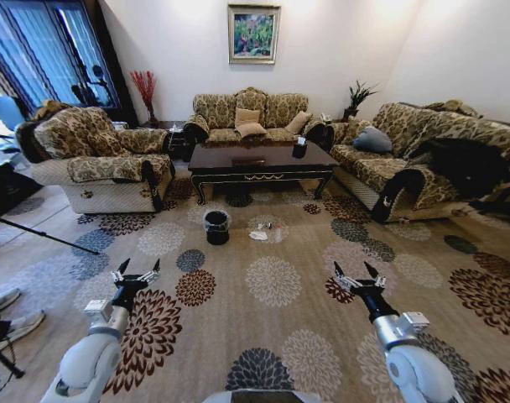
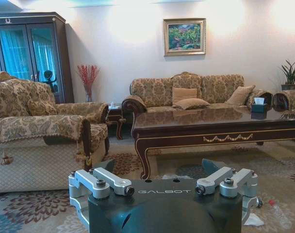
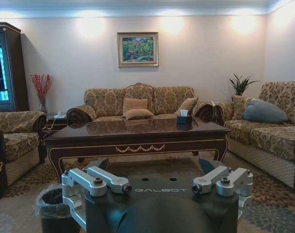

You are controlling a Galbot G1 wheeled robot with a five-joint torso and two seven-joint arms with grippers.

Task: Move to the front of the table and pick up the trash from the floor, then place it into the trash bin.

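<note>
Both claws hang spread wide and empty over the carpet, my left claw point(image 1: 136, 270) and right claw point(image 1: 359, 274). Straight ahead, well apart from both, the trash point(image 1: 260, 234) lies beside the trash bin point(image 1: 216, 227), before the worktop point(image 1: 262, 159); neither arm looks nearer.

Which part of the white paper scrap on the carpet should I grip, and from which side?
Judging from the head view, the white paper scrap lies low on the carpet, right of the trash bin and before the table. Best come straight down and pinch across its raised crumpled middle. The left gripper and right gripper are open, well short of it.
</note>
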